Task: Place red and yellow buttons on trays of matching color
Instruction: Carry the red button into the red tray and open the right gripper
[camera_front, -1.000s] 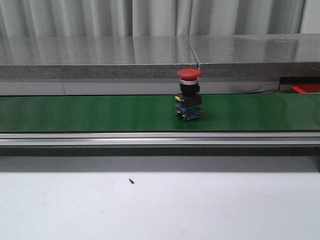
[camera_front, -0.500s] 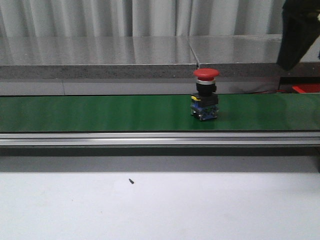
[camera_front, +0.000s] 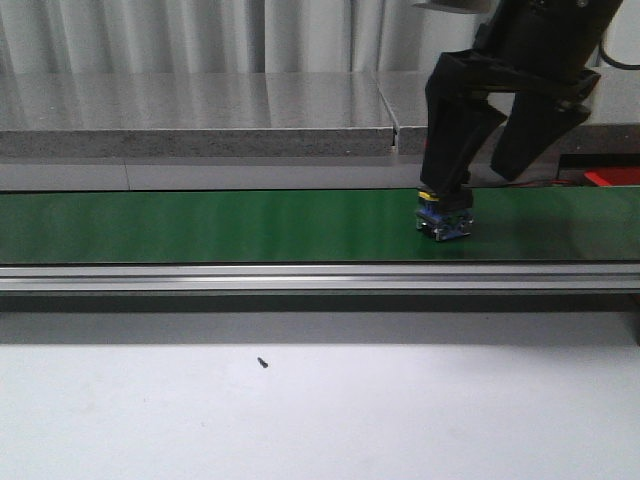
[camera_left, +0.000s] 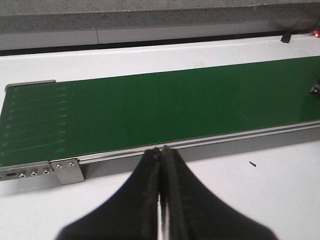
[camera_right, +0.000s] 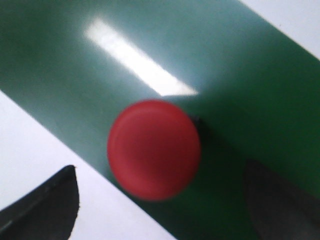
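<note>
The red button (camera_right: 154, 149) is being carried upright on the green belt (camera_front: 200, 225), so the right hand (camera_front: 495, 180) is being held directly above it, fingers spread apart to straddle its cap. The left hand (camera_left: 161, 200) is being kept pressed together, well apart.

Right pincer (camera_front: 487, 172) spread wide above red button (camera_front: 445, 218) on green belt (camera_front: 200, 226).

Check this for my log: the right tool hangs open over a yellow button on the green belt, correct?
Not quite: the button is red, not yellow, as the right wrist view shows. The rest holds: the right tool hangs open over it on the green belt.
</note>
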